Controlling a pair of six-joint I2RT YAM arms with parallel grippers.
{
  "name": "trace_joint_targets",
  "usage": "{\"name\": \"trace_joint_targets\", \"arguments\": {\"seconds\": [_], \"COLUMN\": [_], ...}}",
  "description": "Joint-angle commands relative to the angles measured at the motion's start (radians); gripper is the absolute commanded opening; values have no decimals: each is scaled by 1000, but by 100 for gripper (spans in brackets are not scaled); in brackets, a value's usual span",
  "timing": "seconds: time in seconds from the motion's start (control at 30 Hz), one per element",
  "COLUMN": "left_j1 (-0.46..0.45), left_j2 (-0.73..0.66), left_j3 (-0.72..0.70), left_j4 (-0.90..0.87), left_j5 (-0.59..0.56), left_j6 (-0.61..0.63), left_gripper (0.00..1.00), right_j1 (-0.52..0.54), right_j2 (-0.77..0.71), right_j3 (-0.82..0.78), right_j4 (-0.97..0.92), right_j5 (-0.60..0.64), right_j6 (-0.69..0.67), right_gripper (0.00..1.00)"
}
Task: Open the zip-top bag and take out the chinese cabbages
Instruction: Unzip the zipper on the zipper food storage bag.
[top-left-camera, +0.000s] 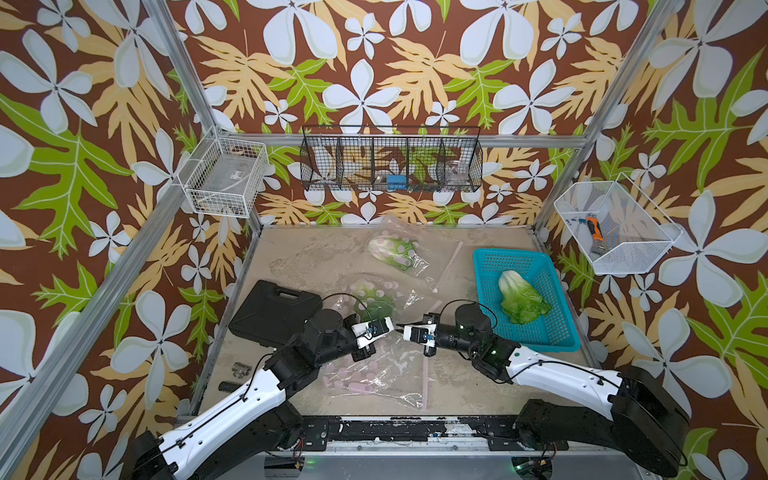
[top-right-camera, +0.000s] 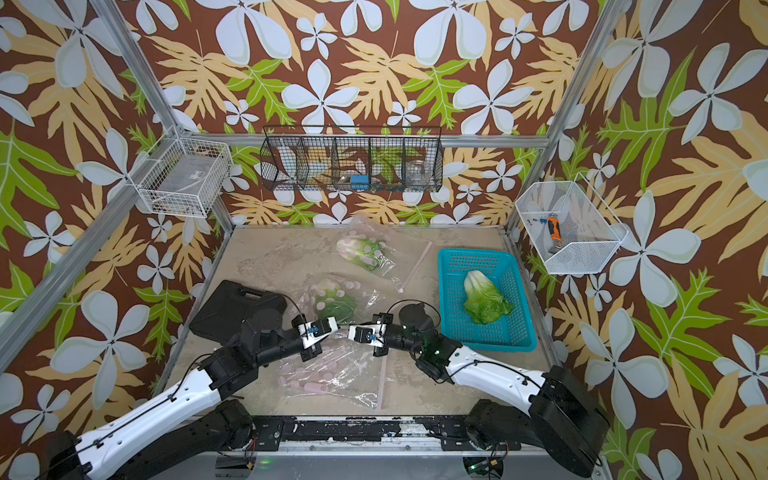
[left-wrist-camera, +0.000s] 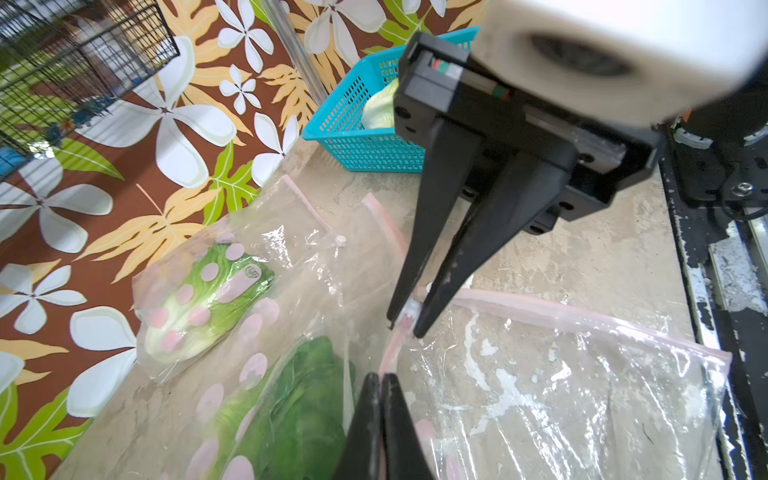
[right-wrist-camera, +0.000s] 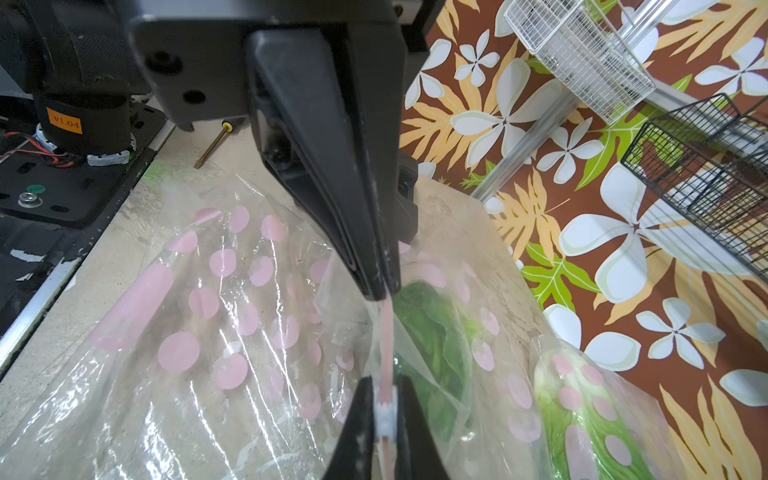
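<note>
**At table centre: second bag gripped for unzipping**

Between the two arms, both grippers meet over the middle zip-top bag (top-left-camera: 409, 297).

- Left gripper (left-wrist-camera: 381, 399): fingers pressed together on the pink zip strip (right-wrist-camera: 387, 340), with no gap between them.
- Right gripper (right-wrist-camera: 386, 409): fingers clamped on the white slider (right-wrist-camera: 386, 417), which rides the same strip near the left fingertips.
- The strip runs straight between the two grips, and the film below it hangs in folds.

Location of the task items:

- One chinese cabbage (top-left-camera: 521, 301) lies in the blue basket (top-left-camera: 540, 334), free of any bag.
- A second cabbage (top-left-camera: 370, 303) lies inside the middle bag, just behind the grippers.
- A third cabbage (top-left-camera: 392, 251) lies inside another bag nearer the back wall.
- An empty spotted bag (top-left-camera: 374, 380) lies flat near the front edge.

Step in hand, as judged: opening the second bag. Both grips appear set, and the slider sits close to the left grip, so the run along the strip looks not yet made.

Next move, as judged:

1. The left gripper draws its end of the strip away from the right gripper.
2. The right gripper holds the slider nearly still, in line with the strip, so the slider does not jam or pull out of the clamp.
3. Once the mouth is open, one gripper must let go to reach the cabbage
</note>
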Motion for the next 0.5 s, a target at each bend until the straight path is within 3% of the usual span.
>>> {"name": "trace_joint_targets", "arguments": {"seconds": [0.0,0.27,0.47], "left_j1": [-1,-1,2], "left_j2": [-57,-131,-212], "left_j3": [-9,8,-31], "left_j4": [12,-85,-53], "left_j5": [-71,-140,-240], "left_j6": [-17,-70,-60], "left_gripper": [0,0,0], "right_j1": [-1,-2,-2], "right_j2": [-8,16,19], "right_j3": [-3,49,59], "right_j4": [0,-73,-100], "right_j5": [10,59,151], "right_j6": [-34,-79,-80], "right_gripper": [0,0,0]}}
